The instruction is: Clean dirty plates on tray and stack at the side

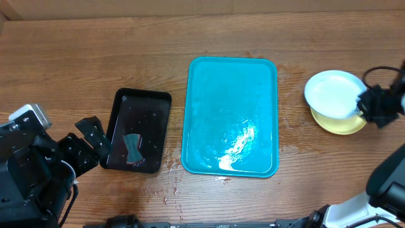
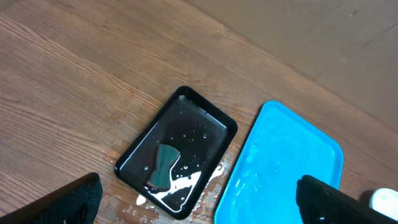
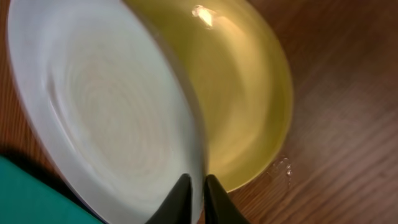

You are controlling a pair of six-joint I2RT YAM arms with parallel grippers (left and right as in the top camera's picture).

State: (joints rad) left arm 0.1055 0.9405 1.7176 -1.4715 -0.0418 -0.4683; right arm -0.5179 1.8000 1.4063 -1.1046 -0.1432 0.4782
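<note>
The plates sit at the 3 o'clock side of the tray [image 1: 230,69], well clear of its rim. A white plate [image 1: 330,93] lies over a pale yellow plate [image 1: 347,124], shifted toward the yellow one's 11 o'clock so that it does not sit squarely on it. Only these two plates can be made out; whether a third lies beneath them cannot be told.

The right gripper [image 3: 198,198] comes in from 3 o'clock with its fingers nearly together, pinching the white plate's rim between them. The plate's face looks clean in the wrist view, with no dark smears showing.

The turquoise tray holds no plates, only a wet sheen and a few drops on the table [image 1: 76,57] near its 6 o'clock edge. At its 9 o'clock is a black tray [image 1: 161,101] with a dark pad [image 1: 131,149] in it and some water. The left gripper [image 1: 100,140] hovers at that tray's 9 o'clock, spread wide and empty.

By this showing the cleaning looks done and the stacking is nearly so. What seems left is to seat the white plate evenly on the yellow one and let go.
</note>
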